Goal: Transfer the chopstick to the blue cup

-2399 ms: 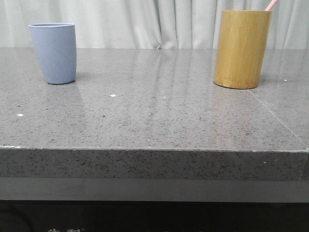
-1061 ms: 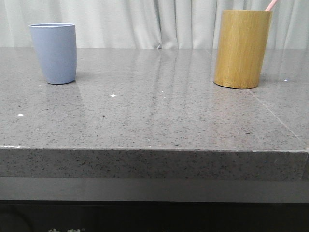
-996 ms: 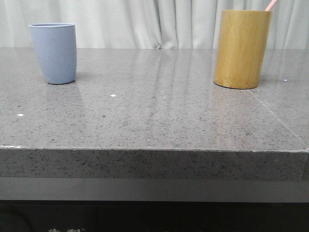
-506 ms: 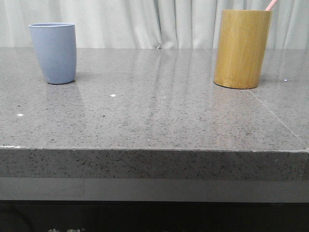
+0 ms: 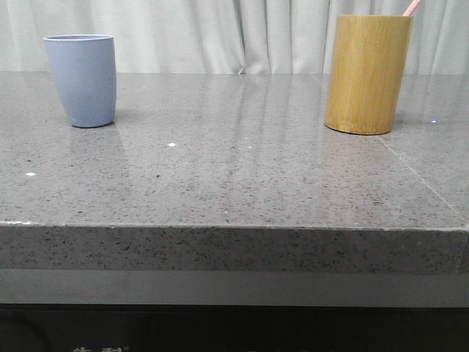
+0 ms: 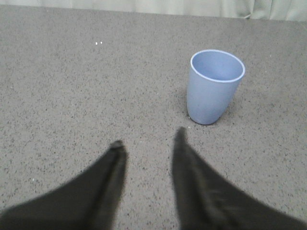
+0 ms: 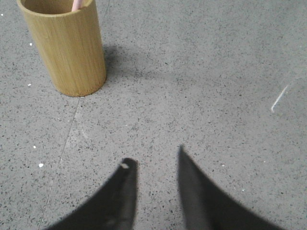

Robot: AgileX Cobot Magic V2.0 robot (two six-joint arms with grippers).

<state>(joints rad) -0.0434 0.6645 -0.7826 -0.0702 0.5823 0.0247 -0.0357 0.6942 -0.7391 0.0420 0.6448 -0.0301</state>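
The chopstick (image 5: 412, 7) is stood in the bamboo holder (image 5: 366, 73), well apart from the empty blue cup (image 5: 82, 79), so with the left gripper (image 6: 146, 139) and right gripper (image 7: 154, 158) both spread empty, a reach for its tip is judged next.

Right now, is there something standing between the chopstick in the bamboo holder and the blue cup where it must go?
Nothing visible does. The chopstick stands in the bamboo holder on the right; the blue cup stands far left. The grey table between them is bare. The cup's inside looks empty in the left wrist view.
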